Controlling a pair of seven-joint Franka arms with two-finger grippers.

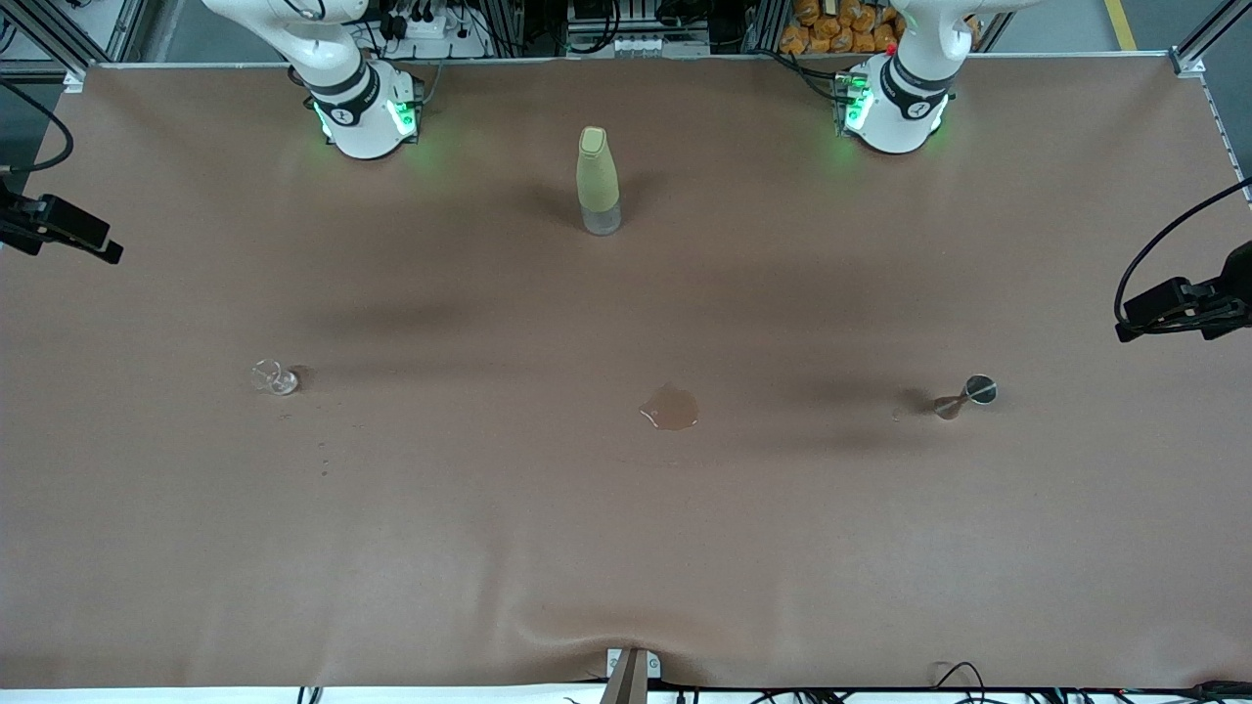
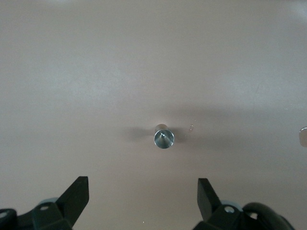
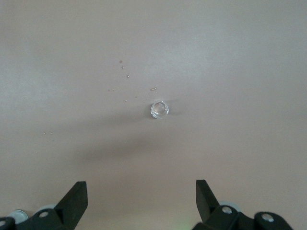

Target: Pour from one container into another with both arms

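Plainly, both sets of black fingers stand spread wide and hold nothing. The left gripper (image 2: 143, 199) hangs high over the small shiny steel hourglass-shaped jigger (image 2: 163, 137), whose round mouth shows straight below, centred between the fingertips. The right gripper (image 3: 141, 201) hangs likewise over the tiny clear glass cup (image 3: 159, 109), also between its fingertips but well below them.

Taking the tall yellow-green bottle (image 1: 598, 180) as the landmark: it stands near the arms' bases, midway between them. The glass cup (image 1: 274, 377) sits nearer to the front camera than the bottle and toward the right arm's end of the brown worktop (image 1: 626, 548). The jigger (image 1: 965, 395) sits about as near, toward the left arm's end. Between cup and jigger, nearer the camera than the bottle, lies a small wet puddle (image 1: 671, 408).

The step in hand looks like the approach before any grasp. To do it well, each gripper should come straight down, keeping its thing centred, and close low on the body: the jigger at its narrow waist, the cup below its lip, so neither tips. The cup should be lifted level and brought over the jigger's mouth before tilting, since both mouths are small.

Hard to make out: whether the cup holds any liquid, and which way its lip points. A few droplets (image 3: 125, 72) speckle the worktop beside it. In the front view both grippers are partly cut off; their black fingers show at the side edges.
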